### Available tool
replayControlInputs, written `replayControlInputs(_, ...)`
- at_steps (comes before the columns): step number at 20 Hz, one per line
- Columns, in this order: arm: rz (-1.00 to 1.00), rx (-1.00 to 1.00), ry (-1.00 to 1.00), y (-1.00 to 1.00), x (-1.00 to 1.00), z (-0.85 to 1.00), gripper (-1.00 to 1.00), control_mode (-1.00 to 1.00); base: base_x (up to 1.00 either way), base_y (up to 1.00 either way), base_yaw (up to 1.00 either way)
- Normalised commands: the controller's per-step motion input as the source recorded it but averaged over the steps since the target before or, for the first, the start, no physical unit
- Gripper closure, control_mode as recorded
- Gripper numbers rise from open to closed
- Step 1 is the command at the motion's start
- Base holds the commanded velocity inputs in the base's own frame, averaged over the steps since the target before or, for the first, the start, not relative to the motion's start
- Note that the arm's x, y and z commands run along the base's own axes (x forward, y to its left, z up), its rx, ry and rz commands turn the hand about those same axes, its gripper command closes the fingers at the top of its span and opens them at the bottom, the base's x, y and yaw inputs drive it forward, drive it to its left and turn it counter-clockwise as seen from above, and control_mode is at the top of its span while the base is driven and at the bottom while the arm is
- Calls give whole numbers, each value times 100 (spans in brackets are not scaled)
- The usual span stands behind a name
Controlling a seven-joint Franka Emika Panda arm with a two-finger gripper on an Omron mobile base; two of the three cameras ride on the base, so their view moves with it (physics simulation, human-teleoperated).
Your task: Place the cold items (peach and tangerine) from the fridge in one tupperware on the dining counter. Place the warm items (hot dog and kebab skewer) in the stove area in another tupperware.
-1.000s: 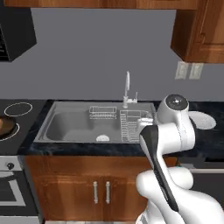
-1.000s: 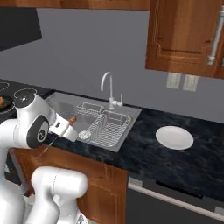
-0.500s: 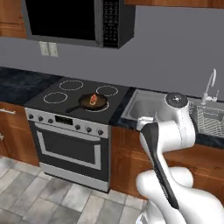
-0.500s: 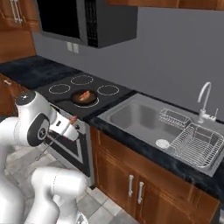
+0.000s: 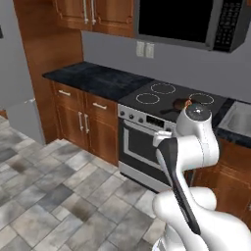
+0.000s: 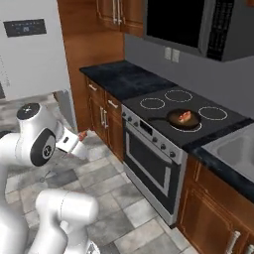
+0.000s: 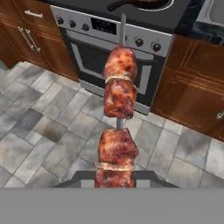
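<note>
- Fingers (image 7: 114,181) clenched on kebab skewer (image 7: 118,131); meat sticks out straight ahead of them.
- Step: carrying warm item, base in transit by stove (image 6: 163,129).
- Hot dog (image 6: 184,116) in pan (image 6: 182,119), well beyond fingers.
- Next: reach a tupperware, drop skewer in.

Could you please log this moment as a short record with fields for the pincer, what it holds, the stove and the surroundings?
pincer: shut on the kebab skewer, held out over the tiled floor in front of the oven
kebab skewer: meat chunks on a thin stick, pointing away from the hand
stove: a dark frying pan with food in it sits on the cooktop
surroundings: microwave above the stove, wooden cabinets beside it, fridge further along
</note>
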Motion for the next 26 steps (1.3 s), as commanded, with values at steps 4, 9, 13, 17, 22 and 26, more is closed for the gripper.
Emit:
replayControlInputs(4,0,0,0,0,0,0,100,100,24,100,38)
replayControlInputs(9,0,0,0,0,0,0,100,100,36,100,36)
replayControlInputs(13,0,0,0,0,0,0,100,100,37,96,38)
replayControlInputs(17,0,0,0,0,0,0,100,100,40,88,41)
replayControlInputs(22,0,0,0,0,0,0,100,100,52,72,43)
replayControlInputs(26,0,0,0,0,0,0,100,100,88,21,47)
